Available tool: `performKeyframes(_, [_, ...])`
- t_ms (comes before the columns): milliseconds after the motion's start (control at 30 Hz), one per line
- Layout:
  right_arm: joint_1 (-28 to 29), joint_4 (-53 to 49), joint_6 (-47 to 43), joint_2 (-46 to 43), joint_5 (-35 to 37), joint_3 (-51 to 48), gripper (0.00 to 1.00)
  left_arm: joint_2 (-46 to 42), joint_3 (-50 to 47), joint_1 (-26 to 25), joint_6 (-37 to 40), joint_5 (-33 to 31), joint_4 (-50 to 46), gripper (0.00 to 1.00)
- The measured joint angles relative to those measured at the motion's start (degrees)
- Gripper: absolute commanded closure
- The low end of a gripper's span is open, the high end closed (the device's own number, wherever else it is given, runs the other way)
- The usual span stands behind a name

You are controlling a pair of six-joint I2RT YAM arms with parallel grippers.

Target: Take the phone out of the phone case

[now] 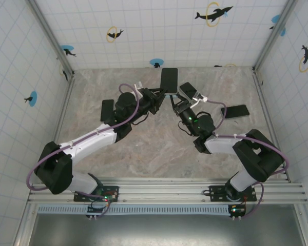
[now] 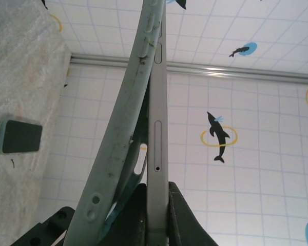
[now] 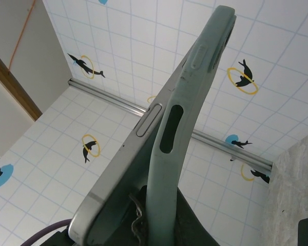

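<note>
We find the phone (image 1: 169, 80) raised above the table (image 1: 159, 148), between both grippers. The left gripper (image 2: 156, 218) is clamped on the phone's bare metal edge. The right gripper (image 3: 156, 220) is clamped on the phone case (image 3: 182, 113), just beside the phone. The case bows away from the phone near the fingers; at its far end it appears to touch the phone. A second handset (image 1: 235, 110) lies on the table, well to the right of the phone.

The silver-edged phone (image 2: 156, 154) is held roughly flat above the table's (image 1: 143, 148) far middle. Its pale grey-green case (image 2: 115, 154) bows away from it, partly peeled off.
</note>
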Motion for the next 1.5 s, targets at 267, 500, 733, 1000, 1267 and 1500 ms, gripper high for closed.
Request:
performKeyframes(267, [-0.2, -4.3, -1.2, -0.9, 1.3, 0.3, 0.99, 0.0, 0.0, 0.0, -0.3, -0.4, 0.0, 1.00])
performKeyframes(500, [-2.8, -8.8, -0.6, -1.3, 1.7, 0.3, 0.99, -1.2, 0.0, -0.2, -0.4, -0.7, -0.4, 1.00])
performKeyframes(733, [-6.2, -11.2, 0.2, -1.3, 3.0, 0.3, 0.99, -4.9, -0.4, 0.3, 0.0, -0.7, -1.7, 1.00])
performKeyframes(1000, [-7.8, -15.6, 0.5, -2.9, 2.6, -1.5, 0.99, -6.2, -4.9, 6.4, 4.3, 2.4, -3.7, 1.00])
performKeyframes(1267, [-7.9, -17.0, 1.1, -5.8, 1.2, -6.5, 0.99, -6.2, -12.2, 11.4, 10.7, 4.8, -7.0, 1.00])
performKeyframes(1500, [-5.9, -15.5, 2.1, -5.6, -0.3, -10.5, 0.99, -3.4, -16.3, 14.5, 16.2, 7.6, -6.9, 1.00])
